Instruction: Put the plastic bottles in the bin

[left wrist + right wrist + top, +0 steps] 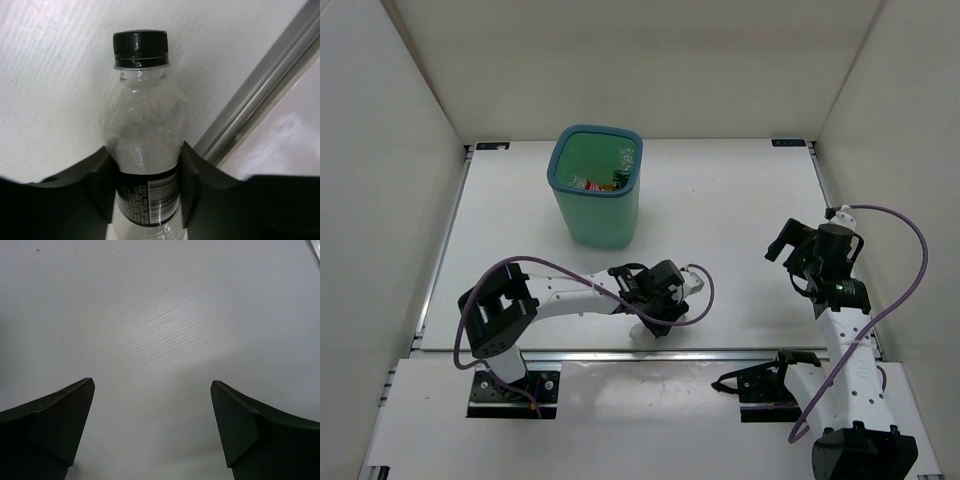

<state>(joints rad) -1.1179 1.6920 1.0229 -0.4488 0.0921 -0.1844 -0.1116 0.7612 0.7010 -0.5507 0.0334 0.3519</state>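
Note:
My left gripper is shut on a clear plastic bottle with a black cap and a black label; both fingers press its sides at the label. In the top view this gripper is low at the table's near edge, with the bottle under it. The teal bin stands at the back left of the table; several bottles lie inside it, with red, green and orange showing. My right gripper is open and empty over bare table on the right, and its wrist view shows only the white tabletop.
A metal rail runs along the table's near edge, right beside the held bottle; it also shows in the top view. White walls enclose the table on the left, back and right. A purple cable loops off the right arm.

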